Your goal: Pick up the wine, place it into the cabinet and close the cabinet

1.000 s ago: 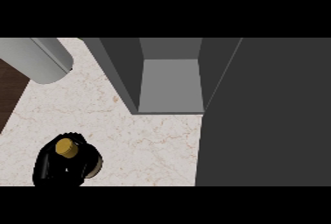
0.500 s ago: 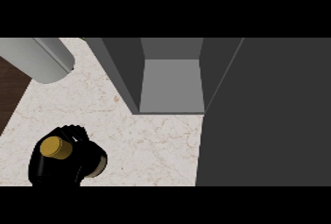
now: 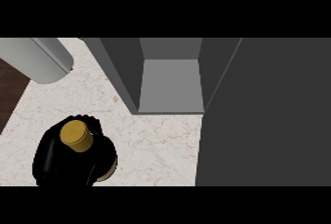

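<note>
The wine bottle (image 3: 76, 136) shows from above at the lower left: a gold cap on a dark body, over the marble counter (image 3: 155, 144). Black fingers (image 3: 92, 124) of my left hand (image 3: 98, 158) curl round the bottle's neck and body; hand and bottle merge into one dark shape, so most of the grip is hidden. The grey cabinet (image 3: 169, 83) stands open at the top middle, its inner floor bare. Its dark door (image 3: 265, 113) is swung out and fills the right side. My right hand shows nowhere.
A grey cylinder (image 3: 37, 60) lies at the top left corner, over the counter's edge. Brown floor (image 3: 9, 92) shows beyond the counter's left edge. Bare marble runs between the bottle and the cabinet front.
The bottle in my left hand has shifted up the view, toward the cabinet, after first drifting a little left. Cabinet, door and grey cylinder have not moved.
</note>
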Tool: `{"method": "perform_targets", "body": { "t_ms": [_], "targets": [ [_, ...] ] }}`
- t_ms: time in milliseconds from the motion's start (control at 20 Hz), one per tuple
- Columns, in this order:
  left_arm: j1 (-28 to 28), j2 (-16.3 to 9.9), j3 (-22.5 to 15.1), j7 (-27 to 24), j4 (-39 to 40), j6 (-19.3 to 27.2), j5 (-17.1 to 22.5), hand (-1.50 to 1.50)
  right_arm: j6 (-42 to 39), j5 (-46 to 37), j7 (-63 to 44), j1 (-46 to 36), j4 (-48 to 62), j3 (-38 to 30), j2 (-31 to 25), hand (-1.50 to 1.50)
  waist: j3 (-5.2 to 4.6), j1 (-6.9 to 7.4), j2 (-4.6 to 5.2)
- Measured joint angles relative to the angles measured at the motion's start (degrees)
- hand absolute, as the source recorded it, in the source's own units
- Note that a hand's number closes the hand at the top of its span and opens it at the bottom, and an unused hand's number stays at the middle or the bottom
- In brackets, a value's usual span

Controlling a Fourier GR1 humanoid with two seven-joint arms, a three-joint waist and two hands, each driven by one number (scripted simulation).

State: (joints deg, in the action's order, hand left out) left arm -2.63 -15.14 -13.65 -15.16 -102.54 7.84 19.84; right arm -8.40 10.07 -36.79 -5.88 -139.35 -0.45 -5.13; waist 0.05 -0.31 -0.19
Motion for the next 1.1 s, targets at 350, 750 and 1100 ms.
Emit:
{"method": "perform_targets", "body": {
  "t_ms": [350,750,1100],
  "targets": [
    [6.6,5.08,-5.05,9.12,-4.11,5.13,-3.48,1.5,-0.93,0.34,0.86,1.17,0.16,-0.28,0.21,-1.5,0.0,-0.22,0.03],
    [15.23,12.52,-9.95,17.1,-3.39,13.07,-9.27,1.5,-0.99,0.67,0.69,0.91,0.13,-0.34,0.39,-1.5,-0.01,-0.29,0.05],
    [25.59,14.64,-12.64,21.34,1.76,22.01,-12.57,1.5,-0.76,0.65,0.75,1.33,0.07,1.17,1.09,-1.5,-0.02,-0.46,0.08]
  ]
}}
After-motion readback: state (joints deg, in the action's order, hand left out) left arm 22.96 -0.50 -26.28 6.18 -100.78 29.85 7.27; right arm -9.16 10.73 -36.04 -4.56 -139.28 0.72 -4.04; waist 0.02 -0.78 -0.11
